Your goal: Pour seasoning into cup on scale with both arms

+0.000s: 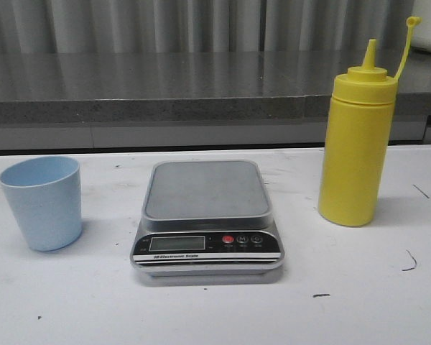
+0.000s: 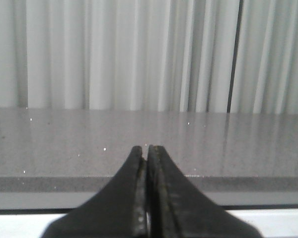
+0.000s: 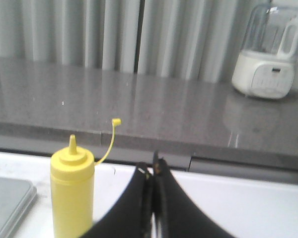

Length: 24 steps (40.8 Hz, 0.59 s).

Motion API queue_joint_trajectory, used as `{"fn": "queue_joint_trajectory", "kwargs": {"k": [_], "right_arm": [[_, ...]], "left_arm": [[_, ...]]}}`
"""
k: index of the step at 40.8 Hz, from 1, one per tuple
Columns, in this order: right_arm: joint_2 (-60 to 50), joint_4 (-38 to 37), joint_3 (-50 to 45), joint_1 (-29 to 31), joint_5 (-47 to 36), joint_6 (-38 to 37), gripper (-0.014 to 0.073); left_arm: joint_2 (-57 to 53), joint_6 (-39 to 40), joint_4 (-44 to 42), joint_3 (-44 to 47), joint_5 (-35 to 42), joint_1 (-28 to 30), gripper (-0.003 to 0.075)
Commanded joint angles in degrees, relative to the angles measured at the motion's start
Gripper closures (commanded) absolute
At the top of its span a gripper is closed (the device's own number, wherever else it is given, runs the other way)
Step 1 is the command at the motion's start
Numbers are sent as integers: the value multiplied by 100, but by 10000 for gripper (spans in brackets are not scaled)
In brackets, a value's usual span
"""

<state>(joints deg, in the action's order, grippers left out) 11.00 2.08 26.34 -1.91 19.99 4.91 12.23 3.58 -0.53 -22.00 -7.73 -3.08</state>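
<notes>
The yellow seasoning bottle (image 1: 356, 147) stands upright at the right of the white table, nozzle uncapped, its cap dangling on a tether. The light blue cup (image 1: 43, 203) stands empty on the table at the left. Between them lies the scale (image 1: 207, 219), its grey platform bare. No arm shows in the front view. In the left wrist view my left gripper (image 2: 145, 148) is shut on nothing and faces the grey counter. My right gripper (image 3: 151, 168) is also shut on nothing, with the seasoning bottle (image 3: 72, 191) beside it and a corner of the scale (image 3: 7, 201) to the bottle's left.
A grey counter (image 1: 201, 83) runs along the back of the table before a pale curtain. A white appliance (image 3: 265, 54) with a clear top stands on that counter, off to the right.
</notes>
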Motion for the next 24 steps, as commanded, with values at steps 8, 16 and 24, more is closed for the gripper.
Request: {"fn": "queue_joint_trajectory", "kwargs": {"k": [8,16,24], "right_arm": [[1404,413,695,-18,104,19,701],[1464,600,695,-18,66,19,696],[1464,590,695,-18,46,19,458]], "left_arm": [[1398,3,-23,-895,-471,32,740],[1532,3,-23,-895,-446,32,734],[1532,3,-23,-895,-446,32,378]]}}
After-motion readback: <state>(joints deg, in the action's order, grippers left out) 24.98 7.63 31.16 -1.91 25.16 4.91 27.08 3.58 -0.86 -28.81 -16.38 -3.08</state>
